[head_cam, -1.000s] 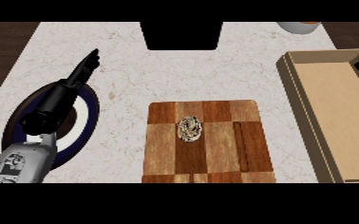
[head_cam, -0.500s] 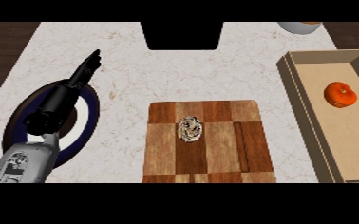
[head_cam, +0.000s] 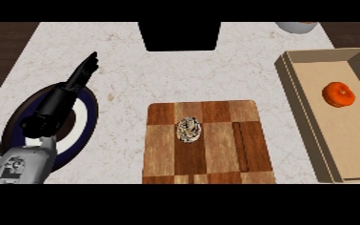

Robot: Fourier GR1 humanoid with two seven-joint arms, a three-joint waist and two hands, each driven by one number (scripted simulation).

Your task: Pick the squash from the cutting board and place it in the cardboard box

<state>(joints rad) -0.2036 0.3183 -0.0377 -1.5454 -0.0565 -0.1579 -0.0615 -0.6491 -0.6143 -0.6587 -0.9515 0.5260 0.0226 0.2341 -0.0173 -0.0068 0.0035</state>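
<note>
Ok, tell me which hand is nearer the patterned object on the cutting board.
Left. The left hand hovers left of and beyond the patterned object, fingers straight. The right hand is not in view.

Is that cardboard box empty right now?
No. The cardboard box holds one round orange object on its floor, the squash.

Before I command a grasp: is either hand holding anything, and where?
Nothing is held. The left hand is open over the counter; the squash lies in the cardboard box. The right hand is out of view.

Squash (head_cam: 188, 129) in cardboard box; left hand (head_cam: 79, 78) straight.
</note>
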